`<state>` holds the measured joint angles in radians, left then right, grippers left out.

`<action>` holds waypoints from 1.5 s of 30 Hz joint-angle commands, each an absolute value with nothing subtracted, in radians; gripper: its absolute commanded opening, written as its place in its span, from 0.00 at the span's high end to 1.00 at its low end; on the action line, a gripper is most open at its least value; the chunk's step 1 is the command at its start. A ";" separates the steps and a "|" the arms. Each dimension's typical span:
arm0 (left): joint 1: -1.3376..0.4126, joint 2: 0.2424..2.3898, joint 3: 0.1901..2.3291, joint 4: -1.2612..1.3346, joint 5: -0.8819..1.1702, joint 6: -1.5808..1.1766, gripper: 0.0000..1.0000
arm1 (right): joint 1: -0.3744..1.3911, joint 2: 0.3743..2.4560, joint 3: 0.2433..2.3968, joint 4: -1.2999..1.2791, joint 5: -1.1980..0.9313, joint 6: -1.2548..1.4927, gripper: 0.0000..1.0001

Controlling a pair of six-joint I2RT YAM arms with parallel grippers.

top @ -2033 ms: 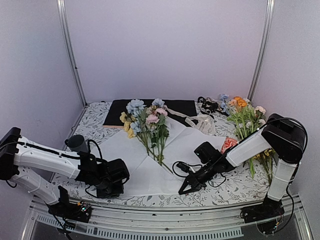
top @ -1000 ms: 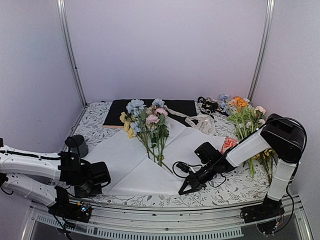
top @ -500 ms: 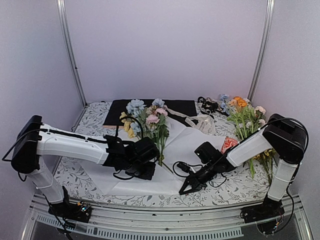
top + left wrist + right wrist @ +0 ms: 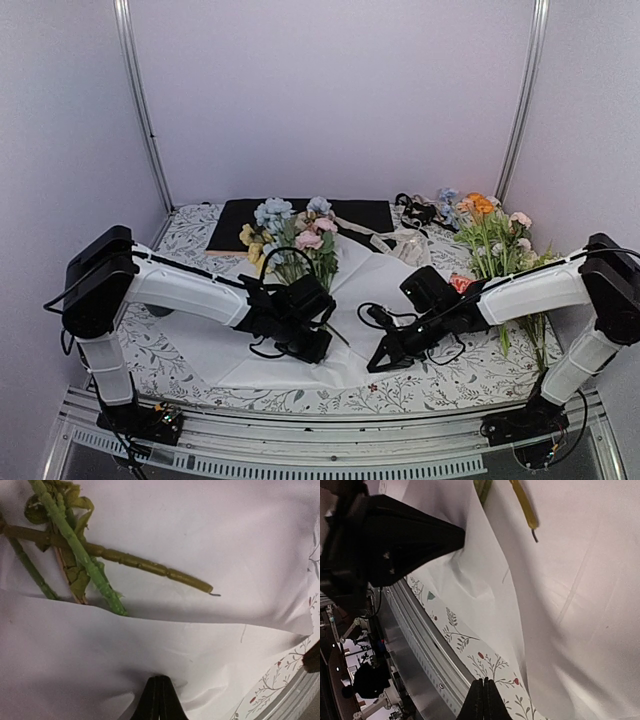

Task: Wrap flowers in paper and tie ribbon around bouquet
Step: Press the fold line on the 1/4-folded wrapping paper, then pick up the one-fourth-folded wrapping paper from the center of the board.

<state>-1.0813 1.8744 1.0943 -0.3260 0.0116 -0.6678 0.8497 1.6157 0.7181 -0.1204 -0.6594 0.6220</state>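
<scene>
The flowers [image 4: 297, 243] lie across the white paper [image 4: 385, 280] in the middle of the surface [image 4: 455, 375], with their stem ends toward the arms. A fold of the paper covers those ends, pinched in the clenched left pincer [image 4: 159, 687]. The right pincer [image 4: 379, 364], clenched and empty, sits at the paper's near right edge.

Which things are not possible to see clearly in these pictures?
- Top view: the left pincer hides the lower stems of the flowers.
- Left wrist view: the upper edge cuts off the blooms; the folded paper covers some stem ends.
- Top view: the ribbon is too small to trace.
</scene>
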 commanded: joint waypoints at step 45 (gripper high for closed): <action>-1.026 1.947 1.020 -0.267 0.094 -0.584 1.00 | 0.704 1.266 0.288 0.429 -0.587 0.897 0.14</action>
